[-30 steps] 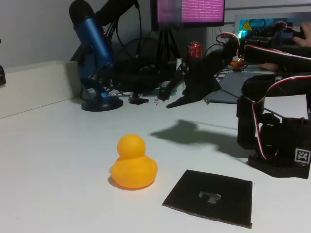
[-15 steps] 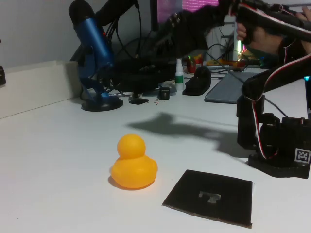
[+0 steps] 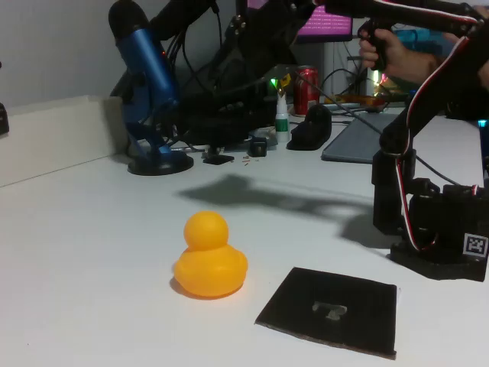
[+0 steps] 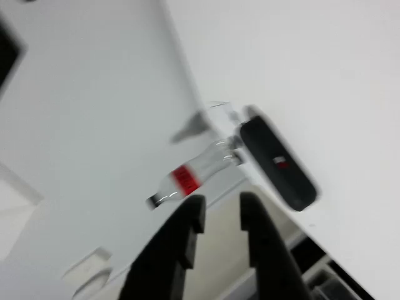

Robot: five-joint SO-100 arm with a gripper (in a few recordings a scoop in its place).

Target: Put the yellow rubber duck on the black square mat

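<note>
Wrist view shows the gripper (image 4: 219, 209) with its two black fingers (image 4: 187, 231) narrowly parted and nothing between them; beyond the fingertips lie a clear bottle with a red label (image 4: 190, 175), its writing too blurred to read, and a dark oval object (image 4: 278, 164). Fixed view has the gripper (image 3: 263, 34) raised, far above and behind the yellow rubber duck (image 3: 208, 256). Bare white table (image 3: 76, 252) surrounds the duck, which stands just left of the black square mat (image 3: 332, 310), apart from it.

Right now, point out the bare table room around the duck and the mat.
In the fixed view, the white table is bare left of the yellow rubber duck and behind it up to the blue microphone. A narrow strip separates duck and black square mat. Crowded: the back edge.
</note>
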